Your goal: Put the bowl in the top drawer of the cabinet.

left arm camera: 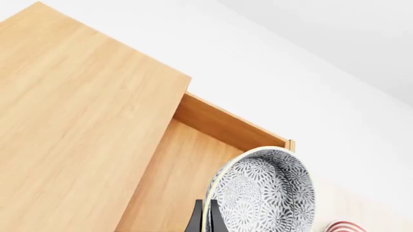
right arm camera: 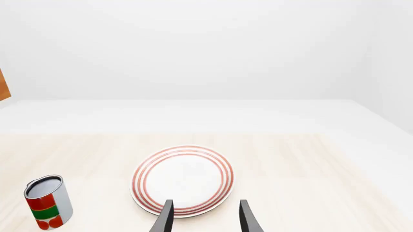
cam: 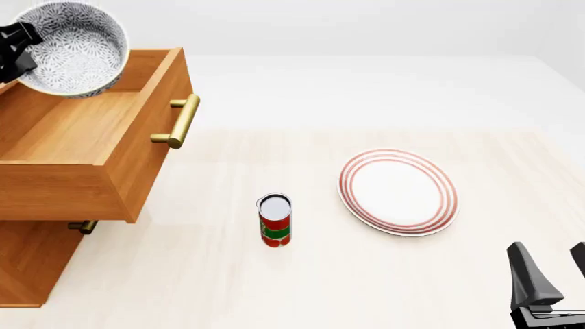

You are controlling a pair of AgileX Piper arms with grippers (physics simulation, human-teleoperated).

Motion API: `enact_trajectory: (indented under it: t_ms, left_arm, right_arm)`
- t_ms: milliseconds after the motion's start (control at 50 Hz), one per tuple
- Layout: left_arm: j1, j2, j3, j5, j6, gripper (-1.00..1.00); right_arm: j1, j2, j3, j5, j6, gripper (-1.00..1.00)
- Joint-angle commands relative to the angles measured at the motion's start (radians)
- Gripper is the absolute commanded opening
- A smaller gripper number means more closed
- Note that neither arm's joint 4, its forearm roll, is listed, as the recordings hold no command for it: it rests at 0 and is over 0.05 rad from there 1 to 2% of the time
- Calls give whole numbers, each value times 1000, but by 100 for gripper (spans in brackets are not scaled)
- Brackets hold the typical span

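The bowl [cam: 75, 48], white with dense blue-grey flowers, hangs tilted above the far left of the open top drawer [cam: 64, 133]. My left gripper [cam: 20, 45] is shut on its rim. The left wrist view shows the bowl [left arm camera: 268, 191] at a slant by the black fingers [left arm camera: 197, 220], with the drawer's inside [left arm camera: 187, 174] beyond it. The cabinet [cam: 32, 257] stands at the table's left, its top drawer pulled out, brass bar handle [cam: 183, 122] facing right. Low at the front right, my right gripper [cam: 553, 264] is open and holds nothing; its fingers [right arm camera: 165, 218] point toward the plate.
A white plate with red rings [cam: 399, 192] lies right of centre on the table. A red and green can [cam: 275, 219] stands upright near the middle. The lower drawer's small brass handle [cam: 82, 227] peeks out under the top drawer.
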Motion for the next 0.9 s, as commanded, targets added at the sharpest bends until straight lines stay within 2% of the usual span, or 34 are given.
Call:
enact_trajectory:
  t_ms: [20, 480, 600, 900]
  left_arm:
    - [7, 5, -7, 8, 15, -100]
    - [2, 30, -35, 30, 42, -100]
    - [13, 51, -67, 45, 62, -100]
    - [34, 49, -78, 79, 105, -100]
  right_arm:
    - [0, 0, 0, 0, 0, 100]
    - [0, 0, 0, 0, 0, 100]
    - [0, 0, 0, 0, 0, 100]
    - [0, 0, 0, 0, 0, 100]
